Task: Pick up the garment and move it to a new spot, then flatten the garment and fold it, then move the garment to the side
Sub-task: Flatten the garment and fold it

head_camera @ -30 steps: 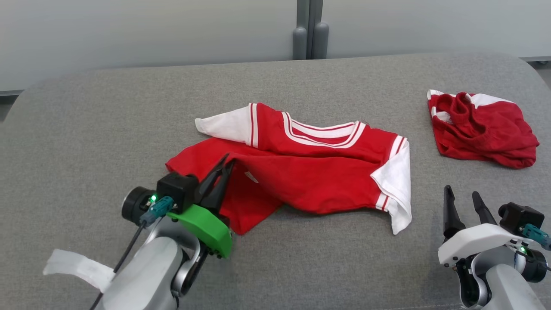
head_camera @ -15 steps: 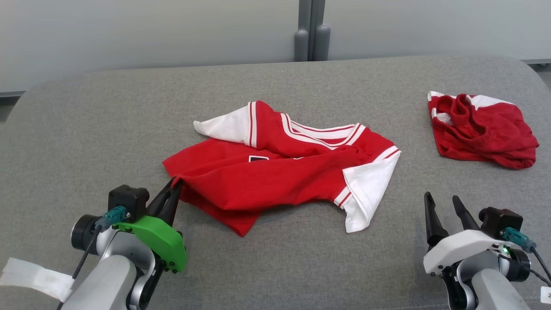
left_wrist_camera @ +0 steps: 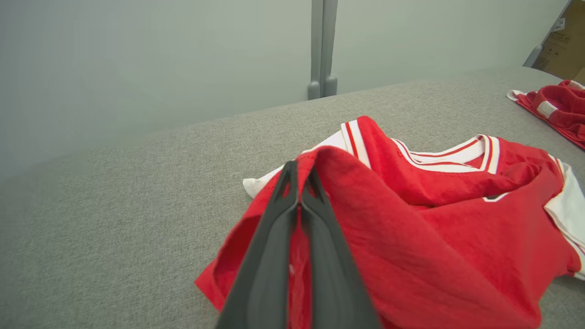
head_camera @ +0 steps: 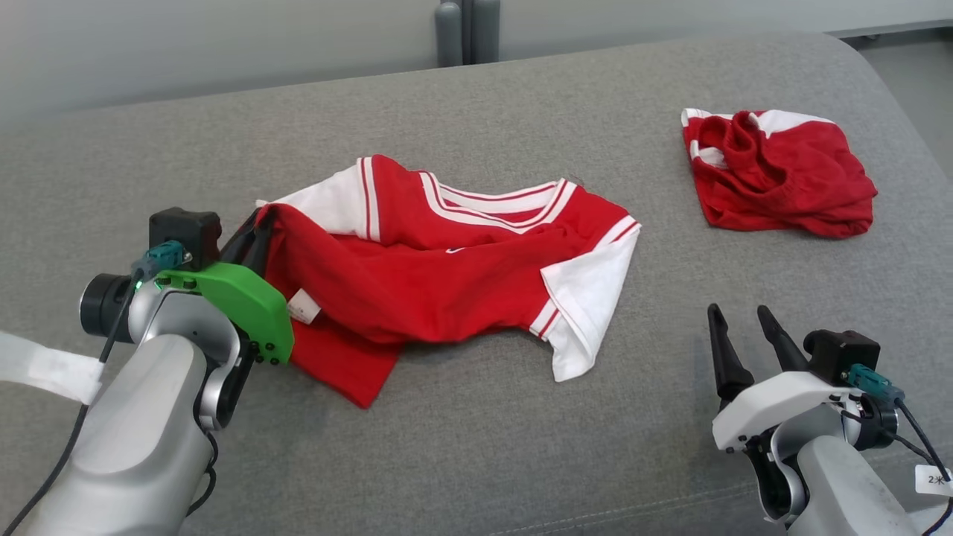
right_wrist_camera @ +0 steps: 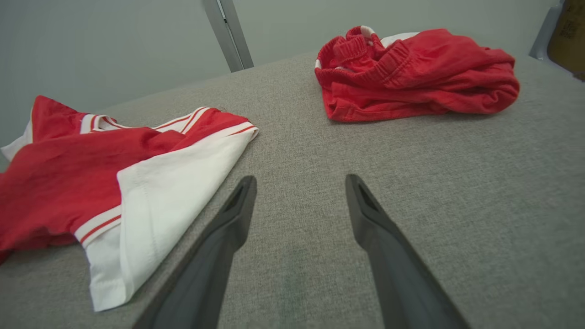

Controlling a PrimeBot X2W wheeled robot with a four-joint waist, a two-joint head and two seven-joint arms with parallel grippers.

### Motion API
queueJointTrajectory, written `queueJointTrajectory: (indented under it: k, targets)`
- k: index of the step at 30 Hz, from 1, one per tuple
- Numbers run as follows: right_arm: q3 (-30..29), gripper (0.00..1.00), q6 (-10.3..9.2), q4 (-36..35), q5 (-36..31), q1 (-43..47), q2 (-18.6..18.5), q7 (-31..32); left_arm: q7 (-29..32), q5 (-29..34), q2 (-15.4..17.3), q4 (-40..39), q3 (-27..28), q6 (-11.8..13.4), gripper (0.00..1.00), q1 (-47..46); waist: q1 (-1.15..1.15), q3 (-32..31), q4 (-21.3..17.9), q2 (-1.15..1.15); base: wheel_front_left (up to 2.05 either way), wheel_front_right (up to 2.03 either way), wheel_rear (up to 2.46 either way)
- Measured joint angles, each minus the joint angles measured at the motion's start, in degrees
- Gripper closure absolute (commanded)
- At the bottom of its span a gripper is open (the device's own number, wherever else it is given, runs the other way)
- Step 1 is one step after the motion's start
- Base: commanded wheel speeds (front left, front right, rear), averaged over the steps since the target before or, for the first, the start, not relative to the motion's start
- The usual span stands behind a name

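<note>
The garment (head_camera: 447, 283) is a red shirt with white sleeves and a striped collar, lying crumpled in the middle of the grey cushion. My left gripper (head_camera: 257, 219) is shut on a red edge of it at its left side and holds that fold raised off the cushion. In the left wrist view the closed fingers (left_wrist_camera: 299, 169) pinch the red cloth (left_wrist_camera: 411, 237), which drapes to the right. My right gripper (head_camera: 738, 313) stands open at the lower right, to the right of the white sleeve (right_wrist_camera: 151, 196). Nothing lies between its tips (right_wrist_camera: 300, 180).
A second red piece of clothing (head_camera: 778, 175) with white trim lies bunched at the far right of the cushion (head_camera: 521, 447). A pale wall with a grey post (head_camera: 465, 30) stands behind. Bare grey fabric lies in front of the shirt and to its left.
My left gripper has carried the held edge left and farther back, and the shirt has dragged left after it. The camera has also turned. The right gripper stays open.
</note>
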Motion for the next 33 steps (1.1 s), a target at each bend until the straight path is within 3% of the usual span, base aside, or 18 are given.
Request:
queueJointTrajectory:
  k: [5,6,7,14,23,33]
  targets:
    - [0.25,0.00,0.01,-0.01,-0.01,-1.35,0.24,0.00,0.87,0.60,-0.65,4.26,0.63,0.56,1.00,-2.24,0.00,2.32,-2.69,0.00,0.00,0.00,0.00]
    - [0.23,0.00,0.01,-0.03,-0.01,-1.69,0.34,0.00,0.88,0.75,-0.58,4.93,0.94,0.70,0.46,-2.63,0.00,2.81,-3.16,0.00,0.00,0.00,0.00]
    - [0.23,0.00,0.01,-0.03,-0.01,-1.69,0.34,0.00,0.88,0.75,-0.58,4.93,0.94,0.70,0.01,-2.63,0.00,2.81,-3.16,0.00,0.00,0.00,0.00]
    - [-2.40,0.00,-0.59,-0.08,0.62,-2.18,0.31,-0.01,-1.35,1.66,-1.88,7.93,1.46,0.98,0.00,-5.31,0.00,6.25,-5.04,0.00,0.00,0.00,0.00]
    - [-3.05,0.00,-0.58,-0.04,0.74,-2.24,0.46,-0.01,-6.43,1.66,-5.34,7.58,2.00,0.98,0.00,-5.58,0.00,6.19,-2.03,0.00,0.00,0.00,0.00]
    - [-1.97,0.00,-0.34,0.46,0.76,-2.24,0.69,-0.01,-1.92,1.64,-5.89,11.73,-2.32,-0.52,0.00,-1.38,0.00,4.34,1.98,0.00,0.00,0.00,0.00]
